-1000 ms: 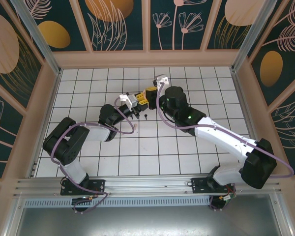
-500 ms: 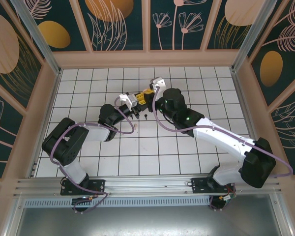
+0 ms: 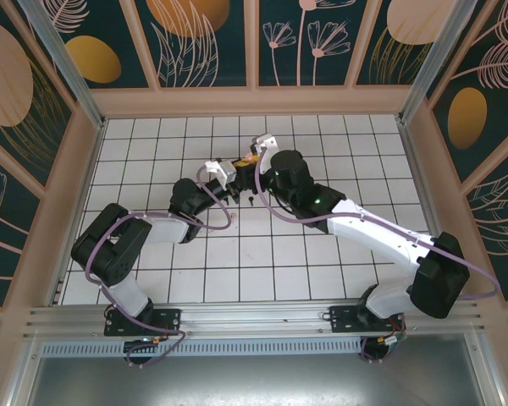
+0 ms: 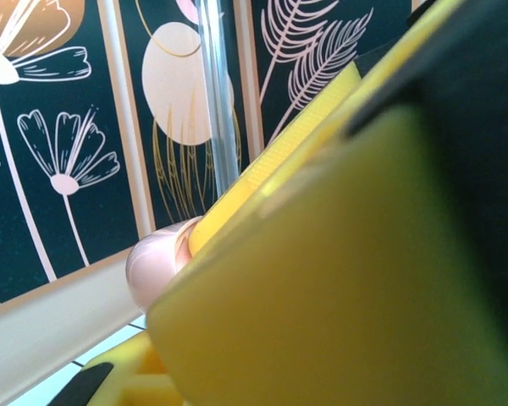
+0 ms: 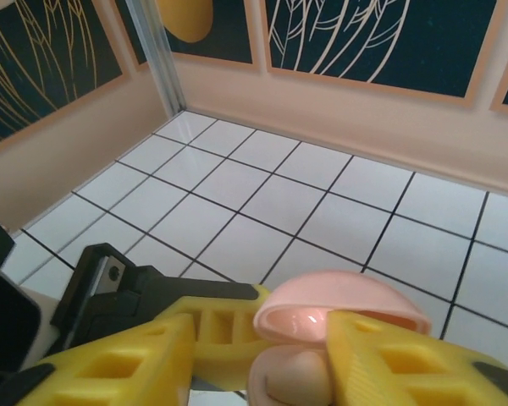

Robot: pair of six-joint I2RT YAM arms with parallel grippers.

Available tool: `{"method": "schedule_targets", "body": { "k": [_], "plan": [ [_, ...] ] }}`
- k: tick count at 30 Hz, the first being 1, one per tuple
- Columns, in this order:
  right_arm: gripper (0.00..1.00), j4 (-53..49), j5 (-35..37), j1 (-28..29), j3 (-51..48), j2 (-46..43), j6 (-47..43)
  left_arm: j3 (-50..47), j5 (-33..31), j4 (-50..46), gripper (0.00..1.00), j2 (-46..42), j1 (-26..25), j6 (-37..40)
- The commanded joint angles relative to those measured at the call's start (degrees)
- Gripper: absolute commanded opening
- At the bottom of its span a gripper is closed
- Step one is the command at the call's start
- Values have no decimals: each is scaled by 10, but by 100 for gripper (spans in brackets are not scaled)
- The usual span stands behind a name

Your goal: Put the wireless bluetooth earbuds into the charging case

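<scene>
**Right gripper [image 5: 258, 342] slides left and loosens at the charging case [image 5: 343, 300]**

Since a second ago the right arm has edged slightly left over the white tiled table [image 3: 152, 169], staying right up against the left gripper [image 3: 229, 178] just above the centre of the top view. Its jaws have spread as well. In the right wrist view the two yellow fingers [image 5: 118, 368] stand apart along the bottom edge. The pink case sits between them at lower centre, lid tipped up and a pale lower half beneath. The right-hand finger is right against the case; the left-hand finger is well clear of it.

A black-and-yellow finger of the left gripper pokes in from the lower left of that view, reaching the case from the other side. The left wrist view is mostly blurred yellow finger, with the rounded pink shell at its tip, left of centre. That gripper is clamped tight on the case, holding it up off the tiles.
</scene>
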Motion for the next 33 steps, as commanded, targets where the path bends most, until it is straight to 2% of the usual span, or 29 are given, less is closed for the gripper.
{"method": "schedule_targets", "body": {
  "k": [1,4,9,17,22,26,33],
  "plan": [
    [55,-33,16,-4,36,6,22,-3,-2,61,0,-19,-5,-9],
    [63,-41,18,-15,57,-2,41,-9,-10,73,0,-16,-5,-14],
    [69,-42,3,-35,82,-27,71,-14,-19,83,0,-13,-5,-19],
    [70,-48,-20,-48,83,-77,116,-21,-43,101,0,-7,-5,-20],
    [70,-86,6,-55,50,-113,175,-43,-101,135,0,-12,-4,-23],
    [70,-122,18,-56,4,-133,221,-61,-149,123,0,-37,-3,-14],
    [67,-165,-6,-54,-61,-95,311,-106,-234,87,0,-104,9,-11]
  ]
}}
